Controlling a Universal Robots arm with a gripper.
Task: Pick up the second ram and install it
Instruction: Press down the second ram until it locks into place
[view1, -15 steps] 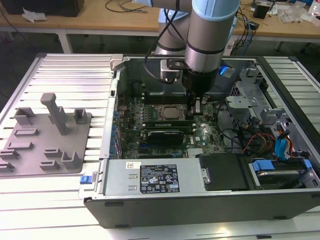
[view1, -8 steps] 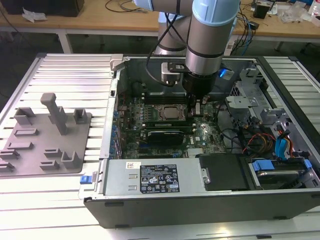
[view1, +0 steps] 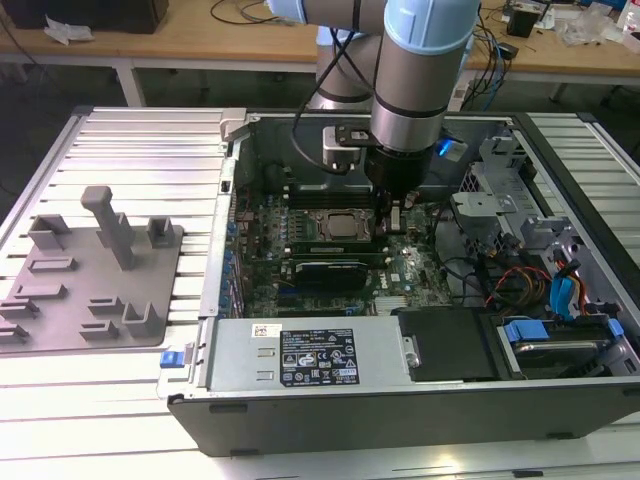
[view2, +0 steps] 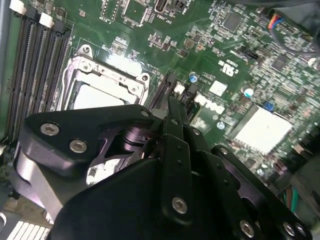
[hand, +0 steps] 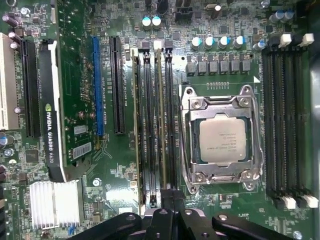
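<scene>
While the arm reaches straight down into the open computer case (view1: 420, 400), the tool (view1: 392, 215) sits low over the motherboard (view1: 400, 270), just beside the processor socket (view1: 338, 226) on the exterior view's right. In the first wrist view the tool (hand: 167, 200) stands at one end of the bank of memory slots (hand: 150, 125) next to the processor (hand: 222, 140), and its narrow fingers (hand: 166, 207) appear drawn together on the end of a thin green stick standing edge-up in one slot. I take that stick to be the second ram (hand: 160, 125); a similar stick (hand: 136, 125) stands two slots over, with an empty slot between. In the second wrist view the fingers (view2: 176, 125) likewise look pinched close, reaching down towards the black slots, though the ram itself is hard to pick out there. Whether it is fully seated cannot be told from these pictures.

The grey tray (view1: 90, 280) with upright posts lies on the slatted worktop (view1: 150, 150), well apart from the case, with no stick on it.

As for risks (judged, not seen): the tool bears on one end only, so the ram could go in tilted, with the far end riding high and its latch unclosed. If the notch is not lined up with the slot key, pressing could strain the board or the stick. The other stick is close enough that a sideways drift of the fingers might knock it
</scene>
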